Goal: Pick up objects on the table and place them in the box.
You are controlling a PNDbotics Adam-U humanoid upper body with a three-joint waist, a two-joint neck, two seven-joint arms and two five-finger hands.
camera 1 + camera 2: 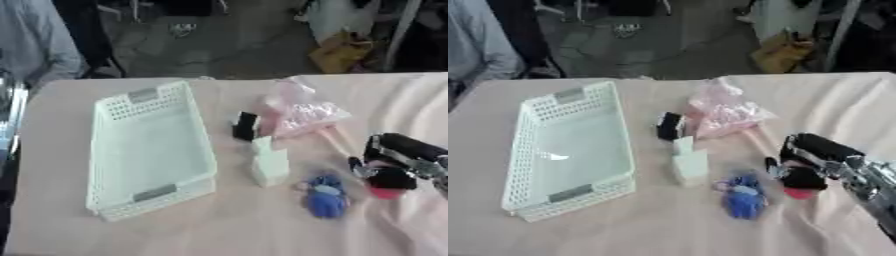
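Observation:
A white slotted box (150,150) lies empty on the left of the table. To its right are a small black object (245,126), a pink crinkled bag (300,113), a white upright block (269,163) and a blue object (325,197). My right hand (802,176) comes in from the right edge and sits just right of the blue object. Its dark fingers are curled down over a small red object (800,193), which shows only below them. My left hand is out of sight.
The table (227,230) has a pale pink cloth, wrinkled on the right. A silver, shiny part (9,112) shows at the left edge. A person in grey (35,40) stands beyond the far left corner. Bare cloth lies along the near edge.

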